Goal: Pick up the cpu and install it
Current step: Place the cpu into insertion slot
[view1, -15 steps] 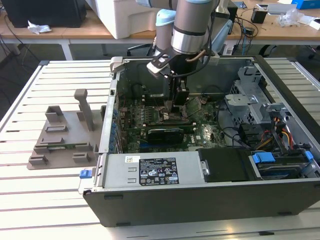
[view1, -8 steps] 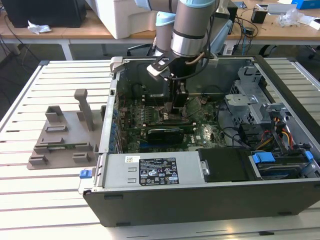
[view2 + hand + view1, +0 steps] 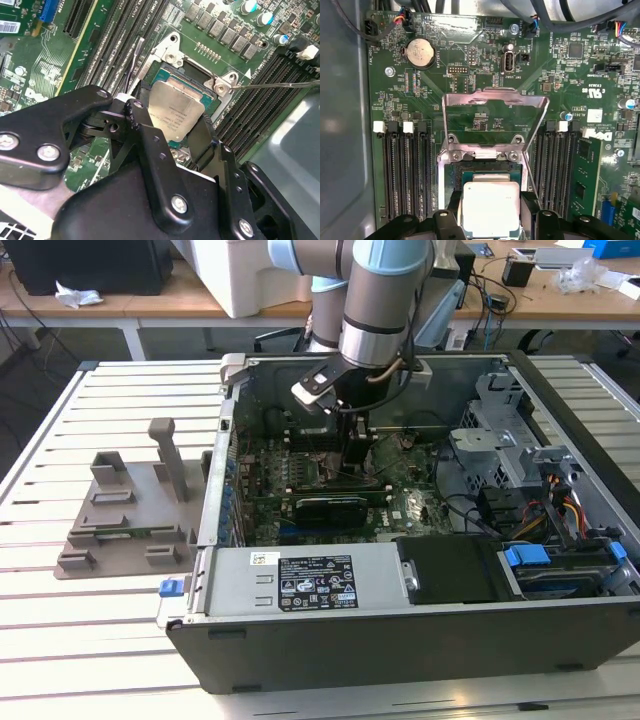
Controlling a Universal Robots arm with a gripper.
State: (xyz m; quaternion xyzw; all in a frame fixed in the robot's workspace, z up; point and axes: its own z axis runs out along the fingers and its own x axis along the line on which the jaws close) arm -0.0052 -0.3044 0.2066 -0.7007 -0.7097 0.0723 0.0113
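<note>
Inside the open computer case (image 3: 400,640), over the motherboard (image 3: 560,70) socket (image 3: 451,170) with its metal plate (image 3: 495,94) raised, the claw (image 3: 491,207) pinches the cpu (image 3: 177,112) by two opposite edges. Fine print, too small to read, marks its silver top.

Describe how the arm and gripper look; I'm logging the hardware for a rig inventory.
The arm is silver-grey tubing with light-blue joint caps and a black cable at the wrist. The gripper is black, its fingers jointed bars with silver screws.

Grey holder (image 3: 122,530), coin battery (image 3: 420,52), expansion card (image 3: 330,508)
</note>
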